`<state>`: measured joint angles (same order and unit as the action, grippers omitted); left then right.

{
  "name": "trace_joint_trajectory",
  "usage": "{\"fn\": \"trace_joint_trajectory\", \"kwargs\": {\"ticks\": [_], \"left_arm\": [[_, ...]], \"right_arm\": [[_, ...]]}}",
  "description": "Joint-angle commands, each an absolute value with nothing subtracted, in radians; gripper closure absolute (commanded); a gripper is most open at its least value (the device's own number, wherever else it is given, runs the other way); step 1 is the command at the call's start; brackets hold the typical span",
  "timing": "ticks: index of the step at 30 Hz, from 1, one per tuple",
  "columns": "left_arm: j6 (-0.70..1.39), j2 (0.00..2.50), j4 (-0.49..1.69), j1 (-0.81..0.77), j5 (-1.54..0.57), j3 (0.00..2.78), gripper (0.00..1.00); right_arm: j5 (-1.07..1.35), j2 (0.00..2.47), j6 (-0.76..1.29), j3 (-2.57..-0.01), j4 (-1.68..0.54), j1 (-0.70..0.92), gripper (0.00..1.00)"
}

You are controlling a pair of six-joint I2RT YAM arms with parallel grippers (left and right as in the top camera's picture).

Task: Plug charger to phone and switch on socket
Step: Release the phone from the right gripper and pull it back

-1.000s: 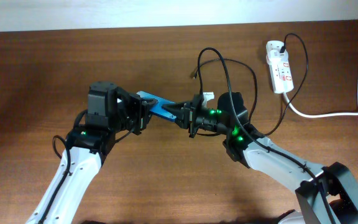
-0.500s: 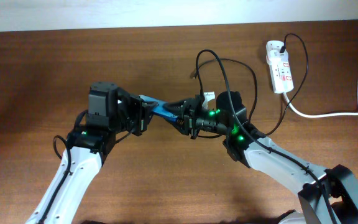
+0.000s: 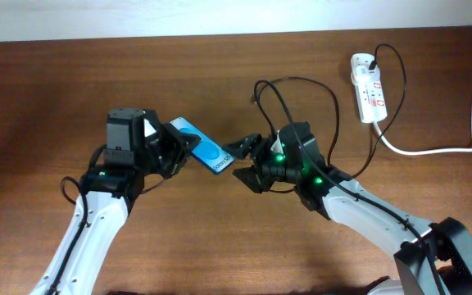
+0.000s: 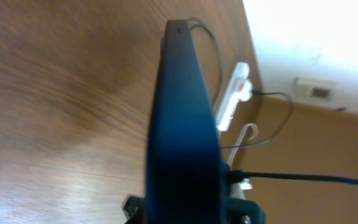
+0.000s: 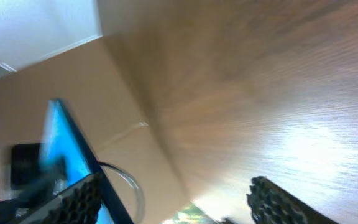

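In the overhead view my left gripper (image 3: 173, 149) is shut on the phone (image 3: 201, 145), gripping its left end; the blue screen faces up, tilted over the table. In the left wrist view the phone (image 4: 182, 124) is a dark slab seen edge-on. My right gripper (image 3: 246, 161) stands open just right of the phone's free end, with nothing between its fingers (image 5: 79, 200). The charger's black cable (image 3: 301, 79) loops from its plug in the socket (image 3: 369, 88) toward my right arm. Its tip (image 3: 255, 100) is apart from the phone.
A thick white cord (image 3: 433, 150) runs from the socket to the table's right edge. The wooden table (image 3: 47, 90) meets a pale wall along its far edge. My right arm's own cables lie close to the charger loop.
My right gripper has opened and drawn back to the right from the phone. My left gripper has carried the phone left and tipped its screen upward.
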<state>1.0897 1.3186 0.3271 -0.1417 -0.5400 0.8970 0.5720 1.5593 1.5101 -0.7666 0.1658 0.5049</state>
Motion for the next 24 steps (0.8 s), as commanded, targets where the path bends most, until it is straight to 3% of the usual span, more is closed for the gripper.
{"fn": "trace_joint_trajectory", "kwargs": {"ticks": [1, 8, 14, 17, 24], "left_arm": [[0.913, 1.307, 0.293, -0.130, -0.679, 0.911, 1.00], [0.565, 1.307, 0.375, -0.130, -0.767, 0.911, 1.00], [0.491, 1.307, 0.403, -0.130, -0.763, 0.911, 1.00], [0.491, 1.307, 0.414, -0.130, -0.759, 0.911, 1.00], [0.368, 1.307, 0.536, -0.130, -0.801, 0.911, 1.00]], "right_arm": [[0.514, 1.564, 1.308, -0.752, 0.046, 0.515, 0.22], [0.577, 1.564, 0.926, -0.752, -0.028, 0.515, 0.23], [0.582, 1.469, 0.763, -0.752, -0.128, 0.493, 0.23], [0.583, 1.368, 0.750, -0.752, -0.218, 0.403, 0.23], [0.318, 1.139, 0.527, -0.839, -0.677, 0.360, 0.22]]}}
